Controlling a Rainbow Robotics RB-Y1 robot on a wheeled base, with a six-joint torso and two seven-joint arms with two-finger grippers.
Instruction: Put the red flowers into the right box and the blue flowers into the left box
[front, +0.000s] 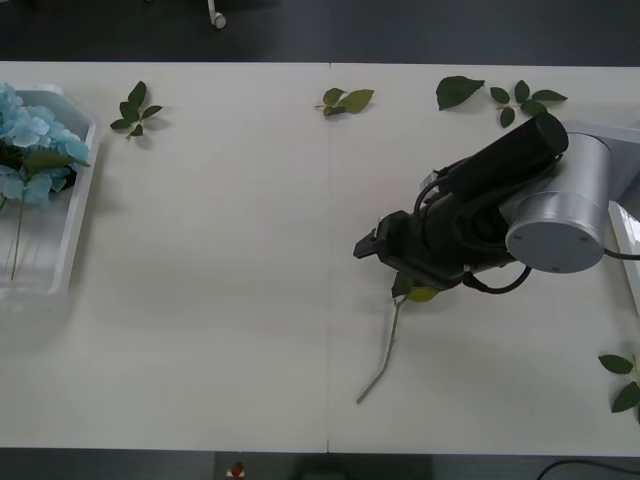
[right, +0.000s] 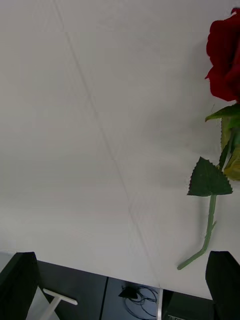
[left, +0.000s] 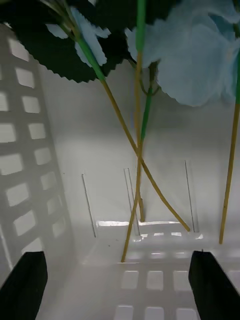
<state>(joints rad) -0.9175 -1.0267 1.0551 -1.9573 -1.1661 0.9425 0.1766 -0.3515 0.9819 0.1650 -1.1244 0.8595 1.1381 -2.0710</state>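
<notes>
Near edge of the white table (front: 230, 300): a red flower's green stem (front: 382, 360) lies on the tabletop, its free end pointing toward the robot, the upper part running under the right gripper (front: 366, 247). Right arm (front: 520, 195) reaches in from the right side over the table's middle-right. In the right wrist view the right gripper's black fingers (right: 20, 285) sit wide apart at the two corners, released, gripping nothing. The red flower (right: 224, 60) lies flat on the table there, bloom at the frame edge, a toothed leaf (right: 209, 179) on the stem (bloom hidden by the arm in the front view).

Left side: the left box (front: 62, 240), a white slotted basket, sits at the table's left edge with blue flowers (front: 30, 145) inside, blooms at the far end, stems running toward the near end. Left wrist view is inside that basket: left gripper (left: 120, 280) with black fingers (left: 22, 285) spread apart, released, above the solid floor; yellow-green stems (left: 137, 160) cross between them, not gripped, pale-blue petals (left: 195, 55) and dark leaves beyond.

Right edge of table: a white rim (front: 628, 250), probably the right box, mostly cut off. Loose leaf sprigs along the far edge (front: 346, 100) and one at the near right (front: 625, 380).
</notes>
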